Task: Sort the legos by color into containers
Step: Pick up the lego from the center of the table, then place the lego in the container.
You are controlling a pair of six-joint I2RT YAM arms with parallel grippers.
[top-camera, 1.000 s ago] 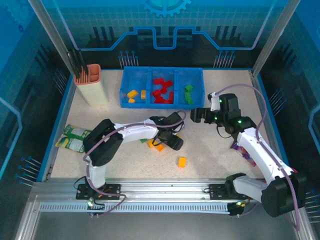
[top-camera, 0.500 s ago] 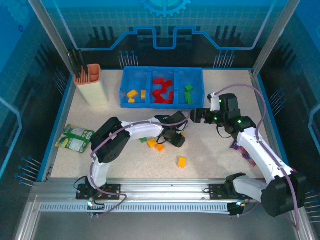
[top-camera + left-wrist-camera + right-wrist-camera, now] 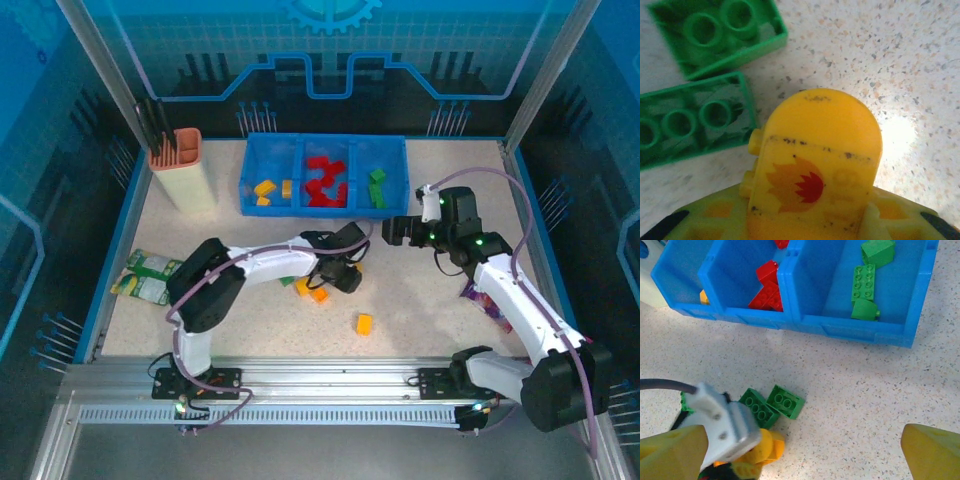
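- An orange brick [image 3: 364,323] lies loose, well short of the blue tray [image 3: 324,207].
- Closer to the tray, your left gripper [image 3: 341,277] clamps the yellow rounded piece [image 3: 815,160]; two green bricks [image 3: 771,405] lie just beside it.
- Your right gripper [image 3: 392,232] gapes wide, empty, near the tray's right compartment.

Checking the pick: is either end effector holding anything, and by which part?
The left end effector grips the yellow flame-printed brick by its near end, rounded end sticking out. The right end effector holds nothing.
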